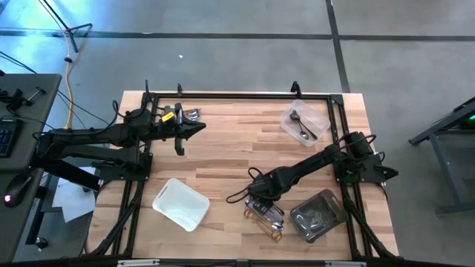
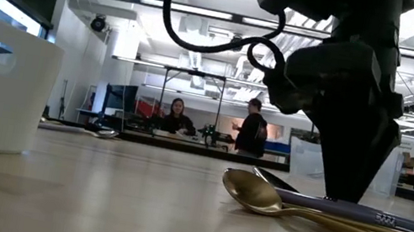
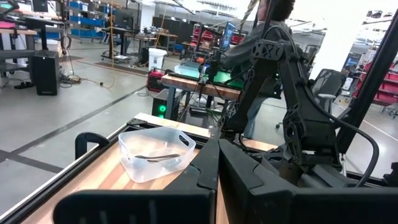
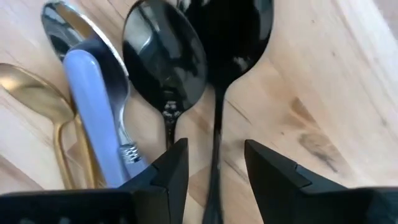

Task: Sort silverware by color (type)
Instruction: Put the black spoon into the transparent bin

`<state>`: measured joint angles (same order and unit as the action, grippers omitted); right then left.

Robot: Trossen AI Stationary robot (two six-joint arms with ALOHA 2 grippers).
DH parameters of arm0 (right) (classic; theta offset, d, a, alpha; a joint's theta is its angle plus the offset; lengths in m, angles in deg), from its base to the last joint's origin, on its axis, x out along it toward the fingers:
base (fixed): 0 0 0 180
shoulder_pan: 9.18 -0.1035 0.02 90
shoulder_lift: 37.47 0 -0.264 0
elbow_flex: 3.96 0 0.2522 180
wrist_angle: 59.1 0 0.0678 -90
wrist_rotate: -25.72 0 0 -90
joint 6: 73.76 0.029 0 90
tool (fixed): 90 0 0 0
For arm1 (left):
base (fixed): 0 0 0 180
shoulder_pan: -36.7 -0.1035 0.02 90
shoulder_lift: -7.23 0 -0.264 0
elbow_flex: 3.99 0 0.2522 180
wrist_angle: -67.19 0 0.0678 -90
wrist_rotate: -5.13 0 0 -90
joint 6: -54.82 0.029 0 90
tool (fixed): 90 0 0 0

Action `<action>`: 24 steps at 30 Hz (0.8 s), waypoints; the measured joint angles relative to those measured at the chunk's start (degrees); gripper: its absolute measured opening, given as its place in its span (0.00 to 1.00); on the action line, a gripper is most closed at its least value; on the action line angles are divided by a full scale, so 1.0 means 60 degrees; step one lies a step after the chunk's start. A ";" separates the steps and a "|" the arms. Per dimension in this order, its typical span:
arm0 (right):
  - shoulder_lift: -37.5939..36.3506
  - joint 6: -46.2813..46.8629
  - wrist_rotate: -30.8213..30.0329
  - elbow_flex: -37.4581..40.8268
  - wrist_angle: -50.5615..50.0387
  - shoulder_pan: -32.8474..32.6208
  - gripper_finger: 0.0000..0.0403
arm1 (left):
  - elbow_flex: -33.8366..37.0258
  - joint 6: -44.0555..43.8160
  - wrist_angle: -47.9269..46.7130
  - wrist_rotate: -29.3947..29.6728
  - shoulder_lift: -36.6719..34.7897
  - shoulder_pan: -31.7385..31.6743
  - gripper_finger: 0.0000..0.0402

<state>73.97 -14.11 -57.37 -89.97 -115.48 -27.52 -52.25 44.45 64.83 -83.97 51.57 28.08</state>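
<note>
A loose heap of silverware [image 1: 266,215] lies on the wooden table near its front right. In the right wrist view it shows two black spoons [image 4: 165,62], a silver spoon [image 4: 59,25], a pale blue-handled piece [image 4: 93,118] and a gold spoon [image 4: 31,93]. My right gripper [image 4: 214,155] points down over the heap, open. Its fingers stand on either side of one black spoon's thin handle [image 4: 216,143], and I see no touch. My left gripper [image 1: 200,127] waits shut, held level above the far left of the table.
A clear tray [image 1: 306,113] with dark spoons stands at the far right. A second clear tray [image 1: 335,199] with silver pieces sits just right of the heap, and a white tray [image 1: 180,202] sits left of it. A few silver pieces [image 1: 191,113] lie near my left gripper. People stand in the room beyond.
</note>
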 joint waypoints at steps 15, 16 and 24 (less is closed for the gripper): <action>0.0286 -0.0080 -0.0129 -0.0047 -0.0229 0.0009 0.35 | 0.0000 -0.0004 0.0011 0.0080 0.0000 0.0000 0.00; 0.0309 -0.0042 -0.0169 -0.0044 -0.0226 -0.0005 0.35 | 0.0000 -0.0004 0.0011 0.0097 0.0000 0.0000 0.00; 0.0368 0.0297 -0.0557 -0.0036 -0.0472 -0.0022 0.30 | 0.0000 0.0000 0.0011 0.0175 0.0000 0.0000 0.00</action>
<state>76.18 -12.32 -60.71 -90.19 -118.31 -27.66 -52.25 44.45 64.90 -82.92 51.57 28.08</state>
